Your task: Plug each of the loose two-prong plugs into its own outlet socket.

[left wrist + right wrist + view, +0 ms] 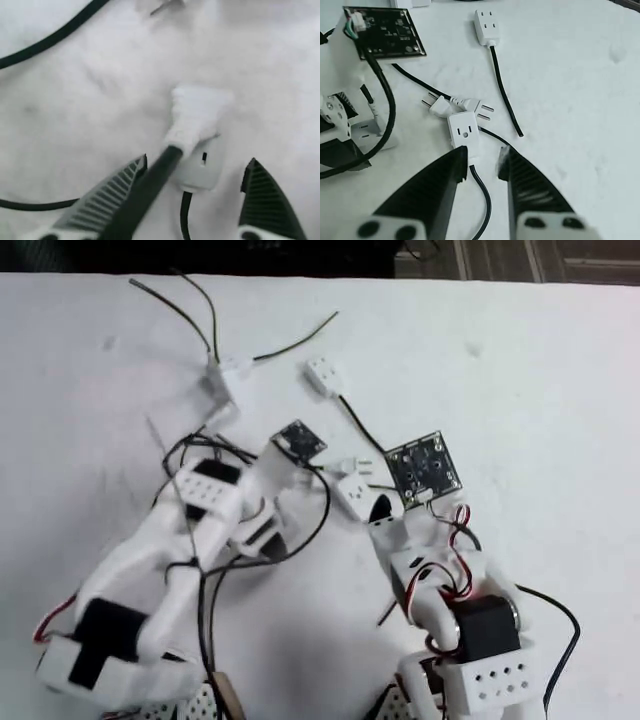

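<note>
On the matte white table [560, 390], two white plastic arms side by side

Right gripper [482, 159] low over the table, its black ribbed fingers [440, 185] only a narrow gap apart, one on each side of the black cord just behind a small white rectangular outlet socket [464, 131]. Clamped on nothing, with no clear contact with cord or socket. Socket lying flat, slotted face up. Just beyond its far end, a white two-prong plug [437, 106] and a second white two-prong plug [476, 105], back to back, prongs pointing away from each other. Both loose on the table, seated in nothing. Farther off, well apart from this gripper, a second white outlet socket [486, 25], its short black cord trailing free toward the plugs

Left gripper [196, 161] spread wide, aimed down at the table, holding nothing. Between its fingers and touching neither, a blurred white plastic connector block [197, 120] with one dark slot and a black cord leaving its near end. Too blurred to tell whether one piece or plug and socket joined. In front of it, a thick black cable [145, 192] slanting across, close to the camera

On the right arm's wrist, a black square circuit board [425, 465]
</note>
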Action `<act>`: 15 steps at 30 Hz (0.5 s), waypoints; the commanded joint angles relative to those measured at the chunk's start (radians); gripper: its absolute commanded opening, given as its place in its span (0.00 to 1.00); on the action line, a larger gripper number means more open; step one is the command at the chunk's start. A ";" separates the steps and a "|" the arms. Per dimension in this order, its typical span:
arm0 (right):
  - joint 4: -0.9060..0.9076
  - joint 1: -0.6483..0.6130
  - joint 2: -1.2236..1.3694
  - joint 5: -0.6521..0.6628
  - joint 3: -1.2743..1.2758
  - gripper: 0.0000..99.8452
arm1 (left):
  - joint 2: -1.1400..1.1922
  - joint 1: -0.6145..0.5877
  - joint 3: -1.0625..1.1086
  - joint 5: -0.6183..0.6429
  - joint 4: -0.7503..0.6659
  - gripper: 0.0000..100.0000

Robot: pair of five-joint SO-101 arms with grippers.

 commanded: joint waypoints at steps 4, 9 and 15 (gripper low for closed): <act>-0.016 0.010 -0.010 -0.009 -0.006 0.11 | 0.036 0.015 -0.086 -0.008 -0.012 0.10; -0.016 0.010 -0.010 -0.009 -0.006 0.11 | 0.035 0.013 -0.086 -0.008 -0.031 0.02; -0.015 0.010 -0.010 -0.008 -0.006 0.11 | 0.035 -0.018 -0.193 -0.006 -0.023 0.02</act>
